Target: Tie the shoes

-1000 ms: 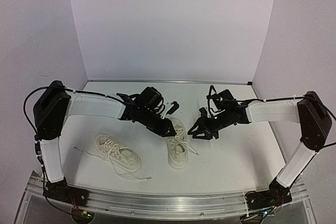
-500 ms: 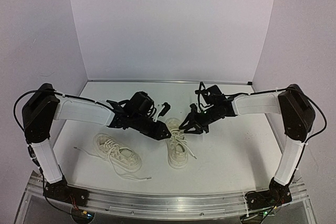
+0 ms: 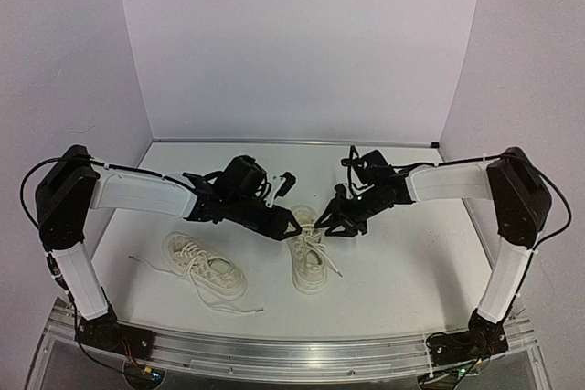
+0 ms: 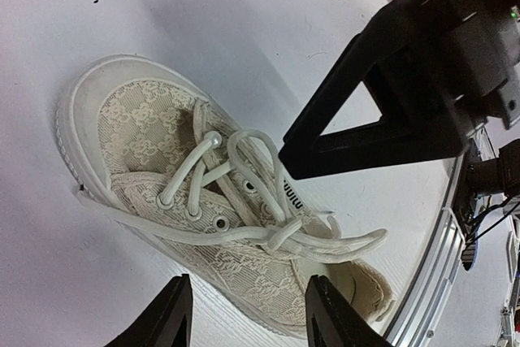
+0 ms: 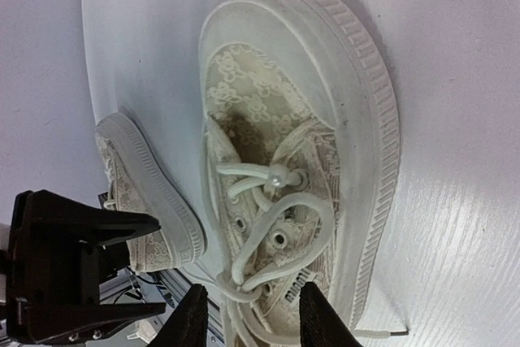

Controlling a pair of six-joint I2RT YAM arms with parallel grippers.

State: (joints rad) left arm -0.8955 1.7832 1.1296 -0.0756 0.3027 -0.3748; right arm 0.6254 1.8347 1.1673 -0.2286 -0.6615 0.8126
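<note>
Two cream-white lace sneakers lie on the white table. The right shoe (image 3: 309, 262) sits mid-table; the left shoe (image 3: 207, 267) lies beside it, its thin laces (image 3: 146, 265) trailing loose. My left gripper (image 3: 294, 223) and right gripper (image 3: 327, 224) hover close together over the far end of the right shoe, both open and empty. In the left wrist view the shoe (image 4: 154, 132) lies under my left gripper (image 4: 248, 318), with its laces (image 4: 268, 233) loosely crossed. In the right wrist view my right gripper (image 5: 253, 323) is above a lace loop (image 5: 313, 209) on that shoe (image 5: 366, 95).
An aluminium rail (image 3: 292, 349) runs along the table's near edge. White walls close the back and sides. The other shoe (image 5: 150, 193) and my left gripper's black finger (image 5: 73, 270) show at the left of the right wrist view. A lace tip (image 5: 382, 332) lies on the table.
</note>
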